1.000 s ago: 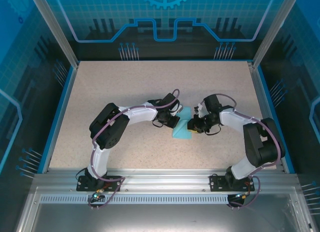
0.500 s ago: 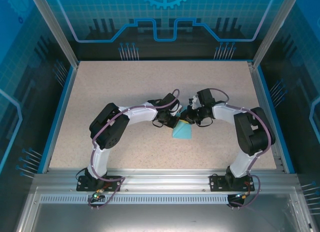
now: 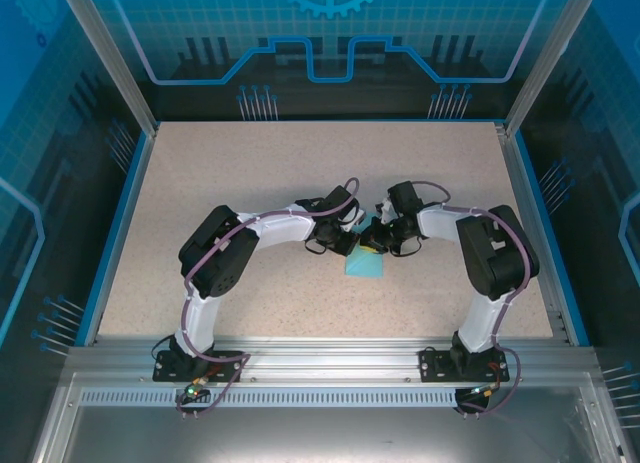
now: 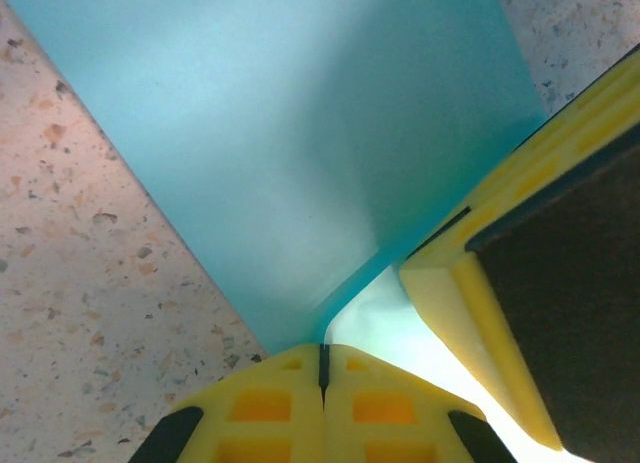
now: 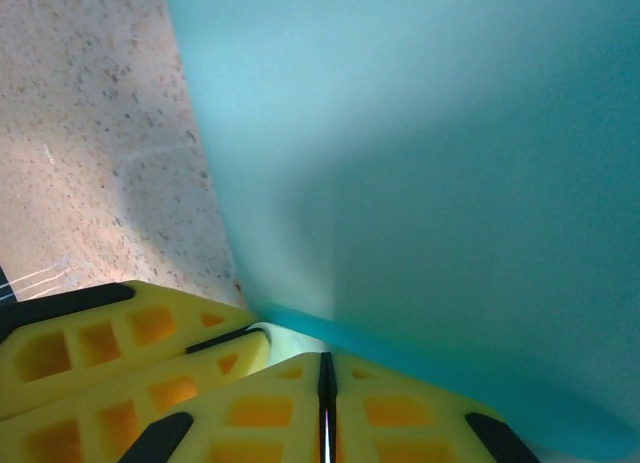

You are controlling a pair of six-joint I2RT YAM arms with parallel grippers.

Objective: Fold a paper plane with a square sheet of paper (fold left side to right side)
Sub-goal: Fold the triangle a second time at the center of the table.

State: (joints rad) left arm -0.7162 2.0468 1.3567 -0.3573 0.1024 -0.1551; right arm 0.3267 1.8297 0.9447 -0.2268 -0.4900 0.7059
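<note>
Paper, one light-blue sheet [image 3: 366, 266], lies partly folded in the middle of the bench [image 3: 250, 173], between two tools. The left tool [image 4: 322, 355] is pressed together at the sheet's edge. The right tool [image 5: 326, 363] is still slightly open, its tips against the paper. The left one most likely pinches it; I cannot tell whether the right one does.

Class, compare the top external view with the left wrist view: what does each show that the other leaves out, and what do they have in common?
Top external: both whole arms, the blue enclosure walls and the full table, with the left gripper and right gripper meeting mid-table. Left wrist: close detail, namely the left gripper's shut yellow fingertips touching the edge of the square sheet of paper, a soft crease across it, and the table's speckles. Both: the light-blue sheet and the two grippers close together at it.
</note>
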